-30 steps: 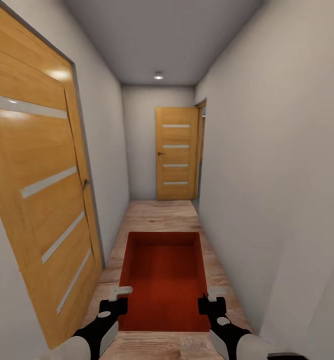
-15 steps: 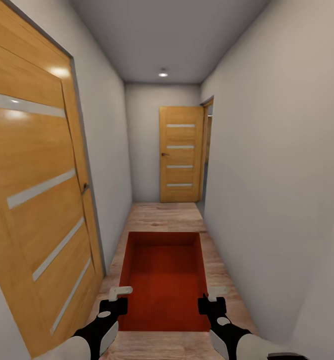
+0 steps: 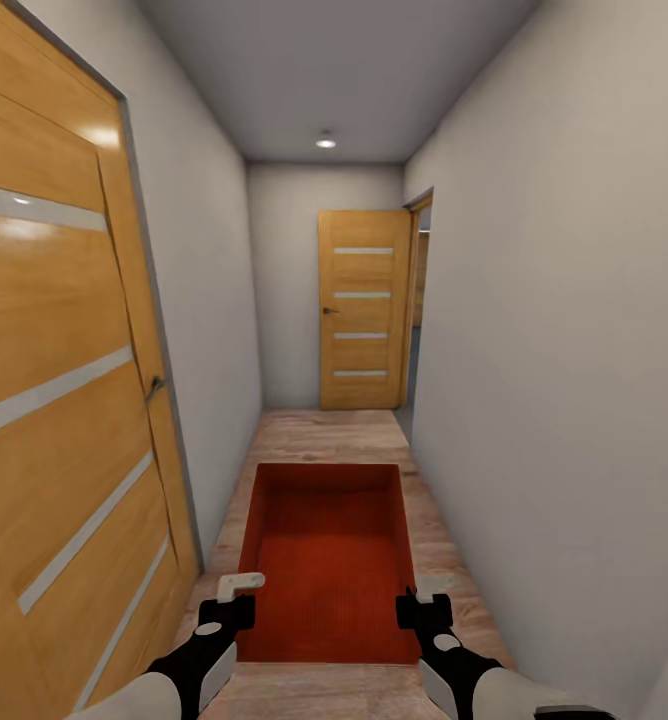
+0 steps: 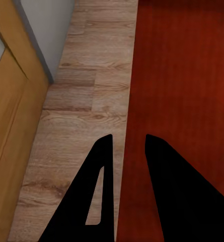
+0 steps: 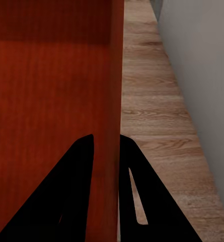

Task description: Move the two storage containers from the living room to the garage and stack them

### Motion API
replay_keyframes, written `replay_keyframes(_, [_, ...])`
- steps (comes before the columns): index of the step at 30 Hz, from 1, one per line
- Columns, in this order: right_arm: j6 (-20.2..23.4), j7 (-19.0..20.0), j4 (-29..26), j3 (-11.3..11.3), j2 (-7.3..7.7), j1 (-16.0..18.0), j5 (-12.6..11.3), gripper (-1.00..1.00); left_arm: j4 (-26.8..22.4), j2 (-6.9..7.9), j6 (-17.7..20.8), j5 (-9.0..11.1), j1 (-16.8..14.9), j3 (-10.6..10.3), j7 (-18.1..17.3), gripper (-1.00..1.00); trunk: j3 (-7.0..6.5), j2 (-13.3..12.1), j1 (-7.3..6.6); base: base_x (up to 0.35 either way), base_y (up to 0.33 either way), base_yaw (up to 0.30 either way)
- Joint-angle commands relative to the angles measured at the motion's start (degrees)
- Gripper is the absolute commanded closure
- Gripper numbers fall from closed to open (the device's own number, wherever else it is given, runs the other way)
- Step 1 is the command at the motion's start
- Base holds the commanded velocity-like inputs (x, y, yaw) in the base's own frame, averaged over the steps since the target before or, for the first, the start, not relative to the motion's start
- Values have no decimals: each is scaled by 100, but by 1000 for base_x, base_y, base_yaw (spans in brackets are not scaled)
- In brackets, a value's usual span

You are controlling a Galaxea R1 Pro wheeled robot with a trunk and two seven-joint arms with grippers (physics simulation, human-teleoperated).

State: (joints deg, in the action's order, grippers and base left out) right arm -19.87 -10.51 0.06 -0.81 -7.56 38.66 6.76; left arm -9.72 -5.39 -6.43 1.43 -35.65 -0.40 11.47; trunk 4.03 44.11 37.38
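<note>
One orange-red storage container (image 3: 329, 560) hangs level in front of me, open side up and empty, above a corridor's light wood planks. My left gripper (image 3: 236, 592) is shut on its left wall near the close corner. My right gripper (image 3: 424, 592) is shut on its right wall. In the left wrist view, the black fingers of the left gripper (image 4: 128, 138) straddle the container (image 4: 187, 75) wall. In the right wrist view, the right gripper (image 5: 106, 138) pinches the thin wall of the container (image 5: 51, 75) tightly.
I am in a narrow corridor with pale walls. A wooden door (image 3: 64, 400) with pale stripes stands close on the left. Another such door (image 3: 364, 310) closes the far end, with an open doorway (image 3: 415, 300) beside it on the right. Plank floor (image 3: 324, 435) runs ahead.
The view has moved forward along the corridor: the left door has slid further left and the far door looks nearer. Container and grippers keep the same place in the picture.
</note>
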Motion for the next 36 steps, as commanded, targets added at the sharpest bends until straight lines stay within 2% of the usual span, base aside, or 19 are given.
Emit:
replay_keyframes(1, [-35,-65,-15,-112,0,10,-17,100,23,39,-25,38,-4,66,75,100,9,7,4,322,0,0])
replay_keyframes(36, [-41,-65,-15,-106,0,10,-17,100,23,56,-21,42,-4,66,75,100,9,7,4,322,0,0])
